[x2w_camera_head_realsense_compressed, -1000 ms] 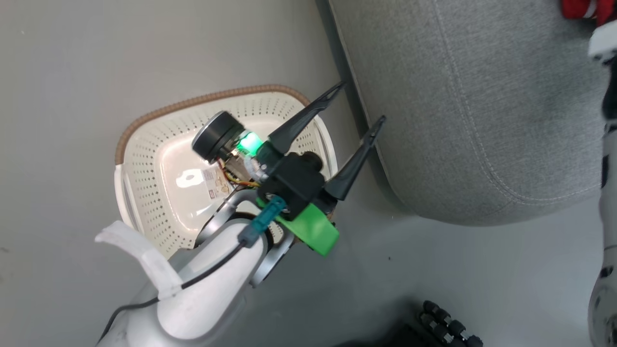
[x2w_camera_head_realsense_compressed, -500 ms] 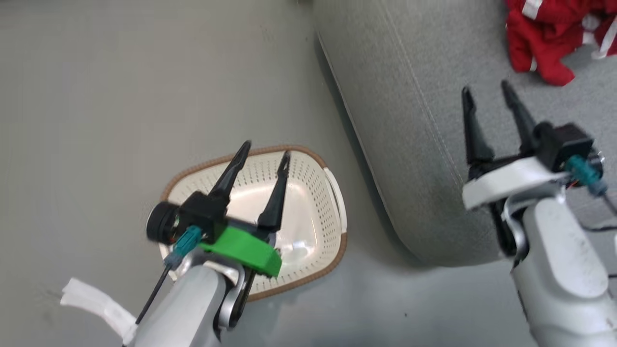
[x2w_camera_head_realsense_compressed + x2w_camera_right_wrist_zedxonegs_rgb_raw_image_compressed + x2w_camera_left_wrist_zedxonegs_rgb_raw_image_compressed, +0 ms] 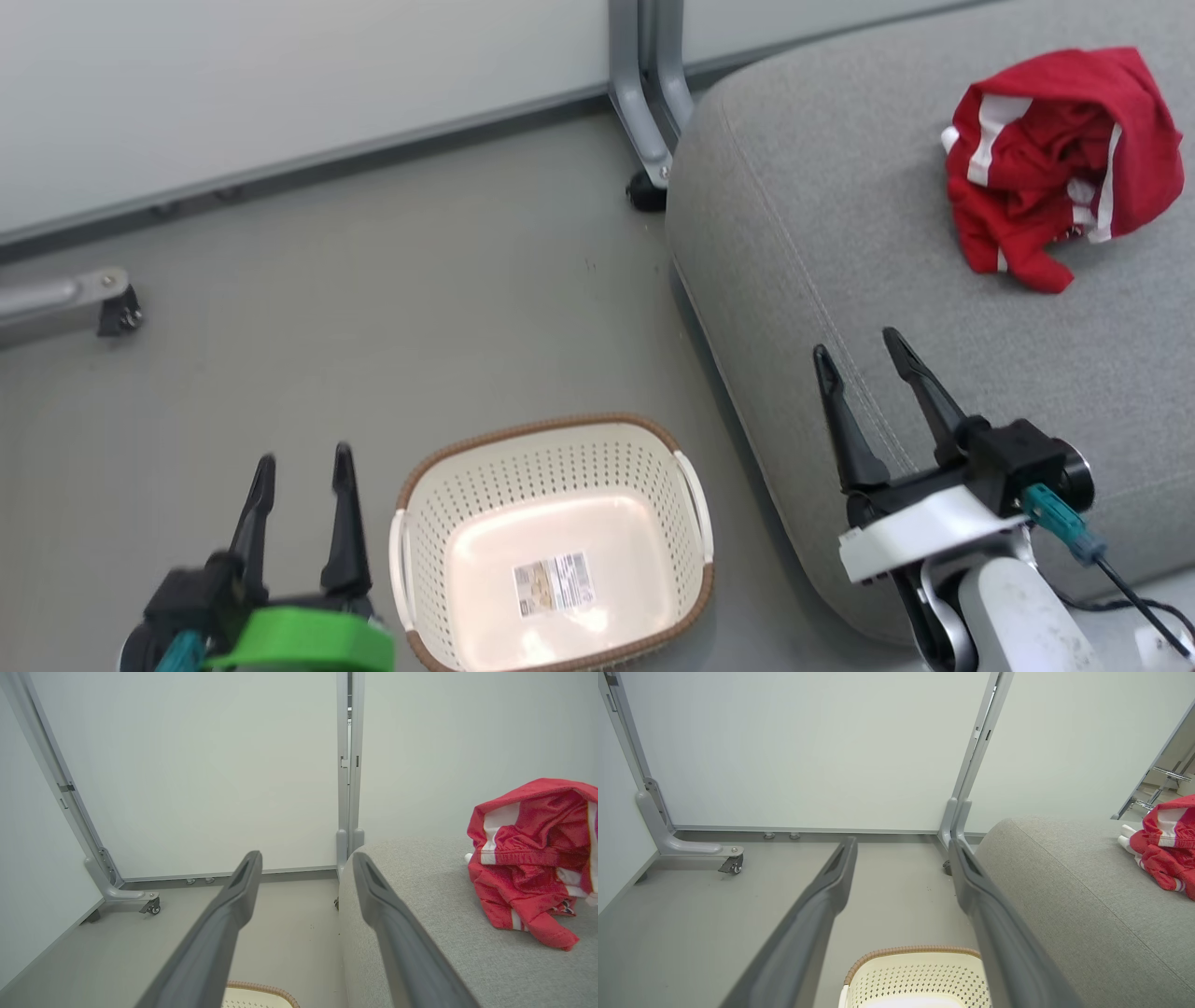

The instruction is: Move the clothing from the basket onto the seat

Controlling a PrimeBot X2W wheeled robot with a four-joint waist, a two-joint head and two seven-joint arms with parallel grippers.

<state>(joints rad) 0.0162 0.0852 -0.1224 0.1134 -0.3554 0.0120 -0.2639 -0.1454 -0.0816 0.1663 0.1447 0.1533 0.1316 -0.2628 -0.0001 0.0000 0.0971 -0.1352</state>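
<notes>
The red clothing (image 3: 1060, 159) with white stripes lies bunched on the far right of the grey seat (image 3: 840, 233); it also appears as clothing (image 3: 1167, 847) and clothing (image 3: 532, 858) in the wrist views. On the floor left of the seat stands the cream basket (image 3: 439, 523), holding nothing but the paper label on its bottom. My left gripper (image 3: 299, 457) is open, low and just left of the basket. Above the seat's near left edge, my right gripper (image 3: 864, 345) is open with nothing between its fingers.
A pale partition wall with grey metal legs on castors (image 3: 644, 140) stands behind the seat and basket; another castor leg (image 3: 112, 308) reaches in at the left. Bare grey floor (image 3: 420, 308) lies between the wall and the basket.
The head view has lifted, bringing the wall and more of the seat into sight. My left gripper has left the space over the basket and now sits at its left; the right gripper hangs lower in view.
</notes>
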